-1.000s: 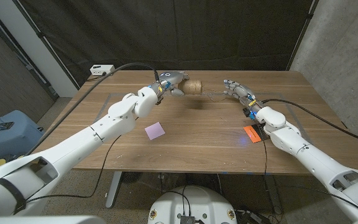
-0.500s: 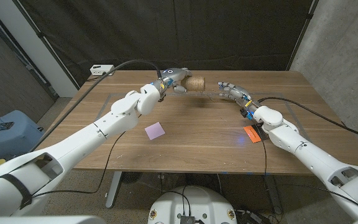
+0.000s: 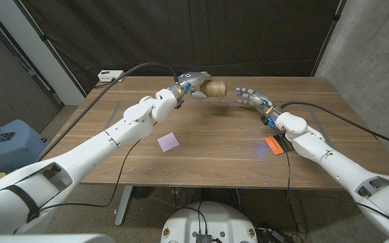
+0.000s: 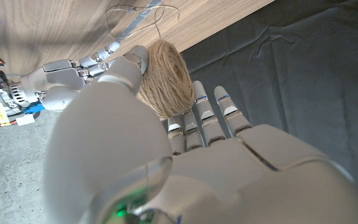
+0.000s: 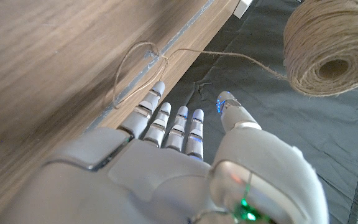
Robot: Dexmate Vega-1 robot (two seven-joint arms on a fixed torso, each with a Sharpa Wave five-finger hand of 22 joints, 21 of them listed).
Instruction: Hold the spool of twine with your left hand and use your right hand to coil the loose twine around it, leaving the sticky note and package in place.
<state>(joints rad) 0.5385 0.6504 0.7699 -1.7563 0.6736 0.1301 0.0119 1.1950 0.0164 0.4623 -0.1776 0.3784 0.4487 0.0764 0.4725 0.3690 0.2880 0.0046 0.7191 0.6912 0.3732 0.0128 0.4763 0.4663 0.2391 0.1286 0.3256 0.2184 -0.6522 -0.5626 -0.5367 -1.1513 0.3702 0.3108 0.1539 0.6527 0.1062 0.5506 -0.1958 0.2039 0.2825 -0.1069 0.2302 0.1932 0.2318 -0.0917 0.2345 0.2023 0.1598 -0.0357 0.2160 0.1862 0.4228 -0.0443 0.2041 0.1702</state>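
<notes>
We saw the left hand [image 3: 193,84] holding the spool of twine [image 3: 215,88] in the air above the far part of the wooden table [image 3: 215,145]. In the left wrist view the fingers [image 4: 204,118] were curled around one side of the spool [image 4: 165,78] and the thumb pressed on the other side, so the grip was firm. The spool's shadow lay on the table just under it.

The right hand [image 3: 250,97] was near the spool, on its right side, and also raised over the table. Its fingers [image 5: 166,124] were stretched out and a little apart, and we saw nothing gripped in them. The loose twine [image 5: 166,56] ran from the spool [image 5: 328,50] across to a loop lying on the table beyond the fingertips. We could not tell if the twine touched the fingers; in the right wrist view it seemed to pass just beyond them.

The sticky note [image 3: 168,142], purple, lay on the table nearer to the robot, below the left forearm and well apart from the spool. The package [image 3: 274,144], orange, lay on the table just beside the right forearm, partly covered by it. A white box [image 3: 111,75] with a cable stood at the far left corner of the table.
</notes>
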